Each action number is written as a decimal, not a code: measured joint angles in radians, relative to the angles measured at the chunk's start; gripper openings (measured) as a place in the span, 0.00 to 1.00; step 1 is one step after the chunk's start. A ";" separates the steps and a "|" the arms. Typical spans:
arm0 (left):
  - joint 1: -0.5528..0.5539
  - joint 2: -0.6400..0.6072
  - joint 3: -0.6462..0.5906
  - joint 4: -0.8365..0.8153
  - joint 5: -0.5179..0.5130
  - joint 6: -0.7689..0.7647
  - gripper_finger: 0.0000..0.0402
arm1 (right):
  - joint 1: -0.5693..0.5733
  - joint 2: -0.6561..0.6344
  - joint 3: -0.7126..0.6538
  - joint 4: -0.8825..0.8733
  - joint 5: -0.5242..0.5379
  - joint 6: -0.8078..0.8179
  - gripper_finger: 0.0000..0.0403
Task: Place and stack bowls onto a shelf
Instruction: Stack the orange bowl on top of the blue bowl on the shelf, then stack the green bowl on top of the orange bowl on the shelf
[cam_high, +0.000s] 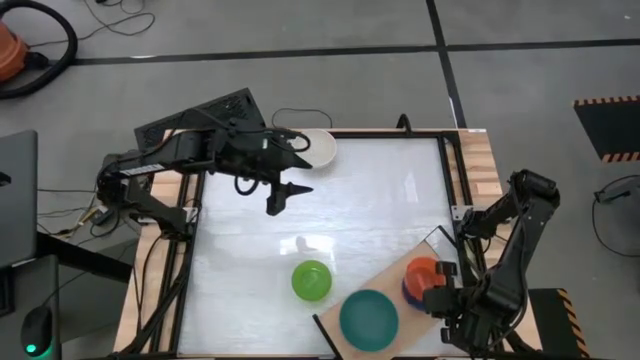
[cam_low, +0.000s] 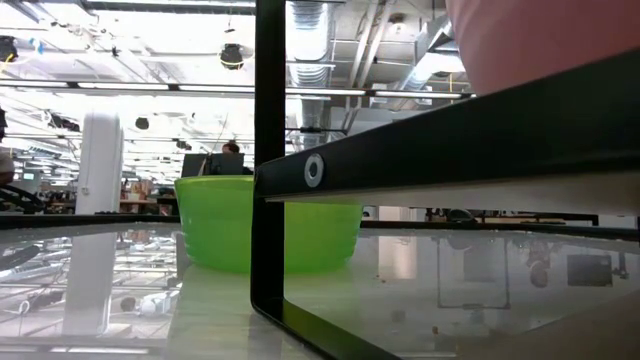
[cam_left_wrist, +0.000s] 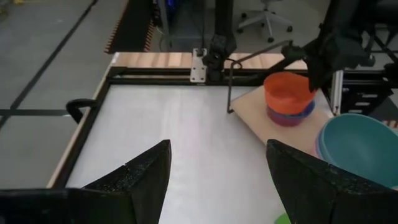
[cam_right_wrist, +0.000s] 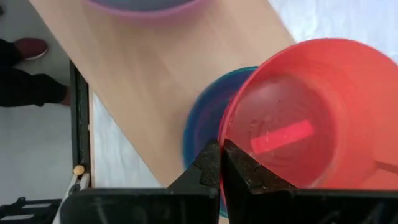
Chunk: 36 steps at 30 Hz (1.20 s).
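A light-wood shelf (cam_high: 395, 285) lies aslant at the table's near right. On it a dark teal bowl (cam_high: 369, 318) sits on a pink one (cam_left_wrist: 318, 146). Beside them, a red bowl (cam_high: 421, 270) is on top of a blue and magenta stack (cam_left_wrist: 289, 115). My right gripper (cam_high: 438, 292) is shut on the red bowl (cam_right_wrist: 298, 118). A lime green bowl (cam_high: 311, 280) stands on the table near the shelf. A cream-white bowl (cam_high: 318, 147) stands at the far edge. My left gripper (cam_high: 280, 197) hangs open and empty over the table's far left part; it also shows in the left wrist view (cam_left_wrist: 217, 149). My right gripper pinches the red bowl's rim (cam_right_wrist: 222, 132) on the bowl's near side, one finger inside and one outside. The fingers come from above, pointing down. The bowl is mouth up over the blue bowl (cam_right_wrist: 202, 118), offset from it; whether it rests on the stack I cannot tell.
A black metal frame (cam_high: 452, 180) borders the white table top, and a black leg of the shelf (cam_low: 268, 150) stands in front of the green bowl (cam_low: 265, 225) in the low view. Open table surface (cam_high: 370, 200) lies between my left gripper and the shelf.
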 joint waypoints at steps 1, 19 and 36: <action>0.000 -0.006 0.000 0.001 -0.006 -0.001 0.62 | 0.001 0.000 -0.010 0.014 -0.010 0.000 0.06; 0.000 -0.018 0.000 -0.027 -0.052 -0.001 0.62 | 0.000 0.000 -0.023 0.029 -0.024 0.001 0.24; -0.029 -0.011 -0.196 -0.148 -0.022 -0.219 0.62 | -0.001 0.000 -0.023 0.022 -0.013 0.071 0.48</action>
